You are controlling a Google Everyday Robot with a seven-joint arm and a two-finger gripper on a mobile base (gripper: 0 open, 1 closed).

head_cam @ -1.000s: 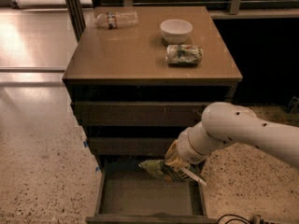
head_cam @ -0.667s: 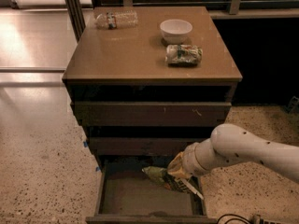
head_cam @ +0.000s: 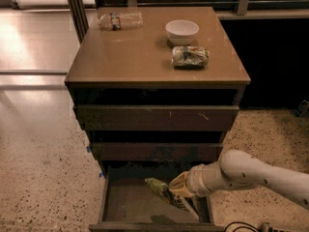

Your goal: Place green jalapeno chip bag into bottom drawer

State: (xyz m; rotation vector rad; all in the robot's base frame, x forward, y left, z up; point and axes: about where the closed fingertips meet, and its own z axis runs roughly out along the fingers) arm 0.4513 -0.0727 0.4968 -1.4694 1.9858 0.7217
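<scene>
Green chip bag (head_cam: 156, 186) (apparently clamped) in hand (head_cam: 177, 195) over bottom drawer (head_cam: 123, 204).

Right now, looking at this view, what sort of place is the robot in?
Probably an office break area or lab: speckled terrazzo floor, a brown drawer cabinet bearing a white bowl and water bottle. The gripper holds the green jalapeno chip bag over the open bottom drawer.
</scene>
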